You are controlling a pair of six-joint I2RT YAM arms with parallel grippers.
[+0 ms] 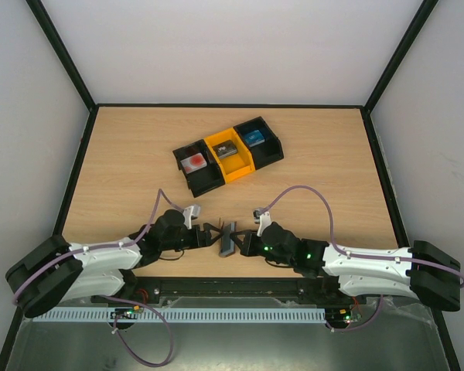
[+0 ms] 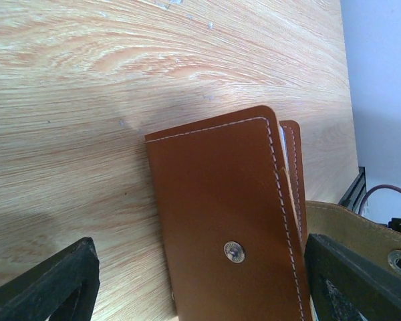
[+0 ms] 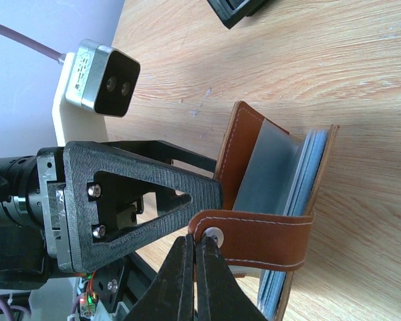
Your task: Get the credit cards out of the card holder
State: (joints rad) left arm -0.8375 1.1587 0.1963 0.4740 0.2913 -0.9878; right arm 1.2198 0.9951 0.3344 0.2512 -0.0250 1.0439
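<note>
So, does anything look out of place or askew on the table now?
Only the card holder: it seems to stand on edge, partly open, instead of lying flat, with its strap tab pinched in the shut right gripper. Nothing looks spilled or damaged.

Setting: robotics lab test cell.

Evidence:
- pale wood-laminate tabletop (image 1: 124, 154) boxed in by plain white wall panels (image 1: 232, 46) on black metal frame posts (image 1: 62, 52)
- white-and-black left robot arm (image 1: 100, 259) and matching right robot arm (image 1: 363, 263), bolted at the near edge
- white slotted cable duct (image 1: 216, 315) along the near side
- black and orange plastic bins (image 1: 230, 153), far centre
</note>
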